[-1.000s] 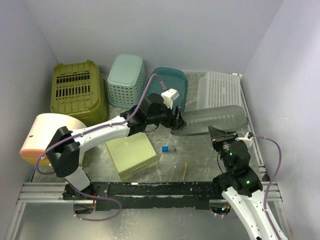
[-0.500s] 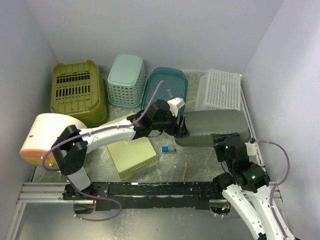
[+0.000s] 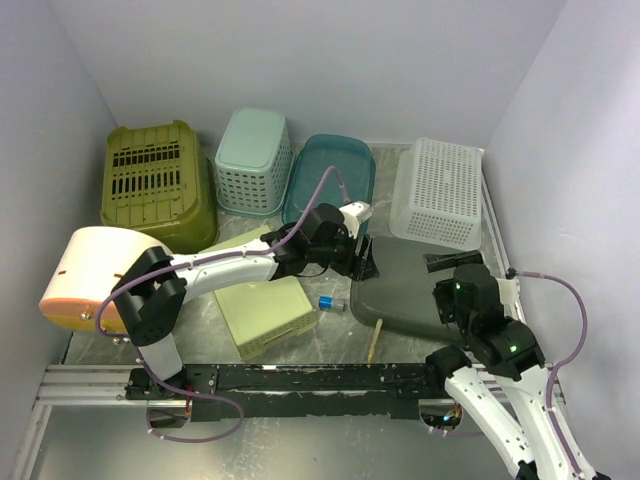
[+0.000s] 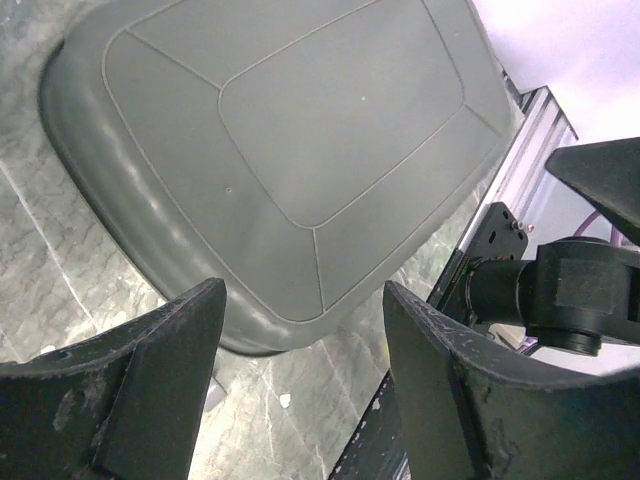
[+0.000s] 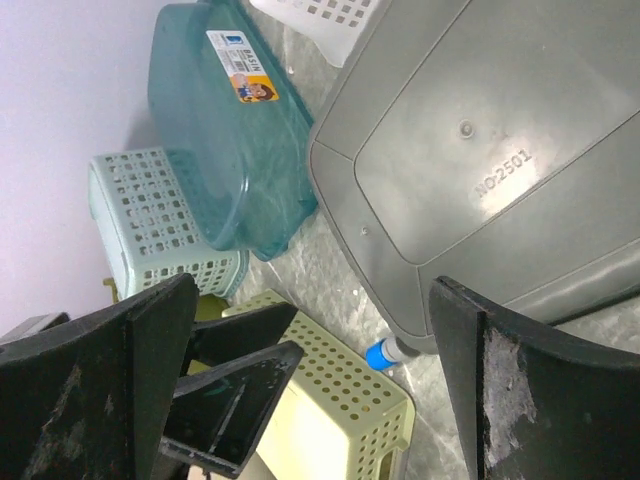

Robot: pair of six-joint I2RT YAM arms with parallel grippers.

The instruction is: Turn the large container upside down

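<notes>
The large container [image 3: 405, 290] is a grey plastic tub lying bottom up on the table, right of centre. Its flat underside [image 4: 300, 130] fills the left wrist view and carries a moulded number in the right wrist view [image 5: 490, 170]. My left gripper [image 3: 363, 262] hovers at the tub's left edge, jaws open with only table between them [image 4: 300, 400]. My right gripper [image 3: 452, 262] hangs over the tub's near right part, wide open [image 5: 315, 400] and holding nothing.
Along the back stand an olive basket [image 3: 155, 180], a mint basket [image 3: 255, 160], a teal tub [image 3: 330, 175] and a white basket [image 3: 440, 190]. A yellow-green perforated box [image 3: 262, 310], a blue-capped tube [image 3: 330, 302] and a yellow stick [image 3: 375, 338] lie near the grey tub. A cream round bin [image 3: 90, 275] sits far left.
The grey tub went from standing on edge between both grippers to lying bottom up on the table. My right gripper opened and let go of it. The left arm followed it down.
</notes>
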